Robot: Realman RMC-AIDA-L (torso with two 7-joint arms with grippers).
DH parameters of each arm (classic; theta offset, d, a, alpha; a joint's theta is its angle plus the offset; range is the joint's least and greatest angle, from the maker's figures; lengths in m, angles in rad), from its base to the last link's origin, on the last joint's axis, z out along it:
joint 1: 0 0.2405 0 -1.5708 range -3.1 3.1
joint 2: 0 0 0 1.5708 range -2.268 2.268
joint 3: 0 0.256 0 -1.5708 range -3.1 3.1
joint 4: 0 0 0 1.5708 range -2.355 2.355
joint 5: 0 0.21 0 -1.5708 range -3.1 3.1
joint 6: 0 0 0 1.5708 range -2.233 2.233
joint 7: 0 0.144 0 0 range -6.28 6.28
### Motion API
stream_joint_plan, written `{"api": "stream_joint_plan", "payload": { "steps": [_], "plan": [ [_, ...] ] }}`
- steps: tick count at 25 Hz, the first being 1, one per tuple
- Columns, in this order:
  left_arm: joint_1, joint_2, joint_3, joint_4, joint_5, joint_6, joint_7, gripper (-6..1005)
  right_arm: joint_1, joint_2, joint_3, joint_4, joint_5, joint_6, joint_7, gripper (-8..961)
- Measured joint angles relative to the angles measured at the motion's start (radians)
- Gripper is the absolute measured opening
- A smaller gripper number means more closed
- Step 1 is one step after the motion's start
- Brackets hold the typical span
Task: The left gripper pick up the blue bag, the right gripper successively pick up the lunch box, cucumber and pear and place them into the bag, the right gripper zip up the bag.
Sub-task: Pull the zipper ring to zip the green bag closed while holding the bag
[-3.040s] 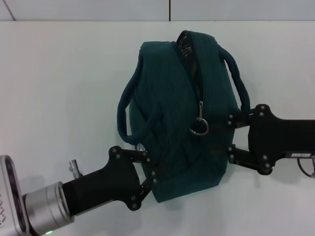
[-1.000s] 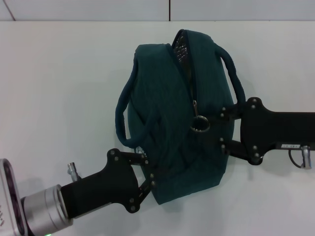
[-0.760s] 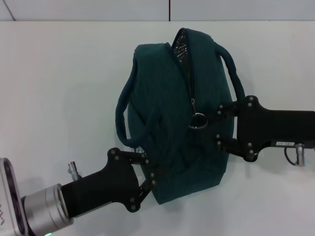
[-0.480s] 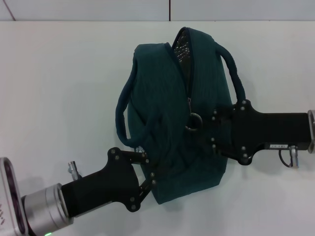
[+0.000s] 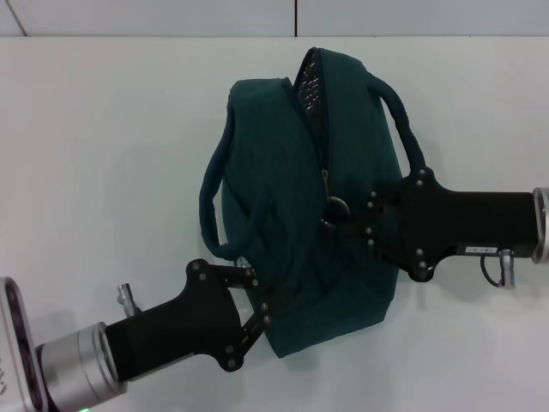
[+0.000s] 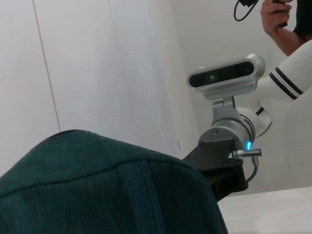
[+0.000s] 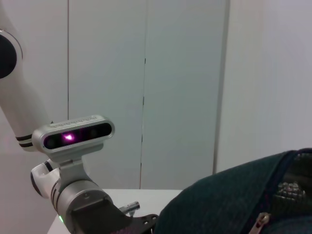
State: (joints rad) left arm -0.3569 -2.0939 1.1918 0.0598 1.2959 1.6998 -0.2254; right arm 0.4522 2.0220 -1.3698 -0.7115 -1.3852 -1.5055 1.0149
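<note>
The blue bag (image 5: 300, 197) lies on the white table, with its zipper gaping only at the far end (image 5: 309, 86). My left gripper (image 5: 262, 299) reaches in from the near left and is shut on the bag's near corner. The right gripper (image 5: 362, 225) comes in from the right and rests over the bag, just right of the silver ring pull (image 5: 333, 209). The left wrist view shows bag fabric (image 6: 97, 190) and the right arm's wrist (image 6: 226, 146) behind it. In the right wrist view the bag (image 7: 234, 204) and its zipper slider (image 7: 261, 220) fill the corner. Lunch box, cucumber and pear are out of view.
One padded handle (image 5: 214, 189) loops out on the bag's left and the other (image 5: 407, 116) on its right. Bare white table (image 5: 103, 154) surrounds the bag, and a wall runs along the far edge (image 5: 171, 17).
The right gripper has moved left from the bag's right edge onto the bag. The ring pull and slider have shifted toward the far end, and the bag's top has leaned left.
</note>
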Motion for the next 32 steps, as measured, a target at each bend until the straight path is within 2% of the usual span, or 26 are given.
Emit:
{"api": "stream_joint_plan", "payload": {
  "steps": [9,12,18,23,32],
  "plan": [
    [0.001,0.000,0.000,0.000,0.000,0.000,0.001,85,0.001,0.006,-0.016,0.015,0.051,0.028,-0.001,125],
    [0.001,0.000,0.000,0.000,0.000,0.000,0.002,86,0.005,0.003,-0.041,0.039,0.107,0.049,-0.013,89],
    [-0.001,0.000,0.002,0.000,0.000,-0.002,0.003,87,0.006,0.003,-0.044,0.049,0.110,0.048,-0.069,17],
    [-0.002,0.000,0.007,0.000,0.005,-0.006,0.003,87,-0.007,0.003,-0.044,0.048,0.125,0.032,-0.132,17],
    [-0.008,0.003,0.026,0.000,0.036,-0.022,0.003,89,-0.035,0.006,-0.073,0.052,0.288,0.015,-0.310,17]
  ]
}}
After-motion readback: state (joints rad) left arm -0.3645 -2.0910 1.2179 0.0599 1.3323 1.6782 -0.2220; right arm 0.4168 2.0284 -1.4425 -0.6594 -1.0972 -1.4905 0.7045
